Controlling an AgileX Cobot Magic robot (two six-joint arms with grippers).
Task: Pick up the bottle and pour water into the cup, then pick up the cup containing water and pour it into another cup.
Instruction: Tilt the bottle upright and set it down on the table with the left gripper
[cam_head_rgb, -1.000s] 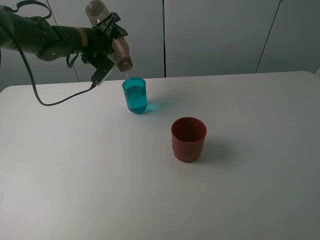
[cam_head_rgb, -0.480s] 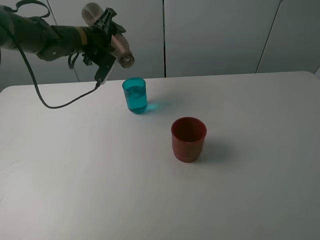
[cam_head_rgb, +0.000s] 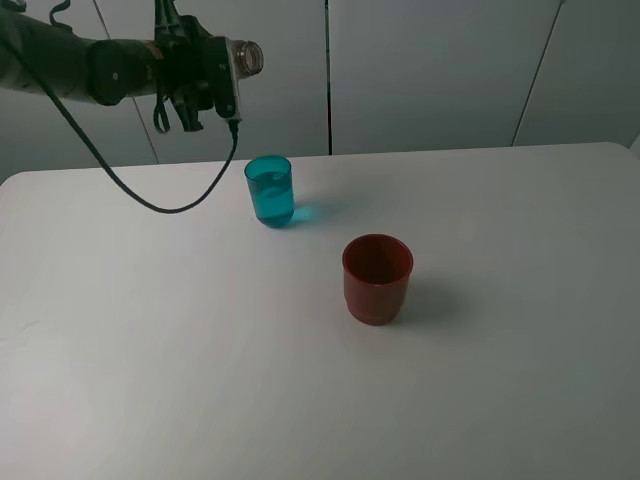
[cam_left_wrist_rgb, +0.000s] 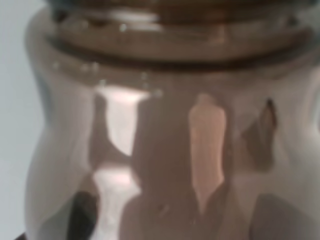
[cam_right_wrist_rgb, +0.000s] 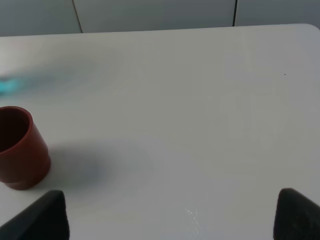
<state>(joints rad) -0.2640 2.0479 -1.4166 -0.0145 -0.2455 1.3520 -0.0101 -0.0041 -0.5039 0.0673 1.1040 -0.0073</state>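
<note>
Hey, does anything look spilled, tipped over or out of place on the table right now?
Nothing stands out. The translucent teal plastic tumbler and the dark red plastic cup stand upright, with no puddle on the white table.

Aloft, bottle (cam_head_rgb: 245, 57) seemingly behind-left of cup (cam_head_rgb: 270, 190) — another cup (cam_head_rgb: 377, 277) front-right.

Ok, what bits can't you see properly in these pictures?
Exterior high view: the left gripper covers most of the bottle; only its neck shows.
Left wrist view: the bottle fills the blurry picture, so its water level is unclear.
Right wrist view: the teal cup is out of view, only its glow a blurred smear at the edge; the red cup is cut off.
</note>
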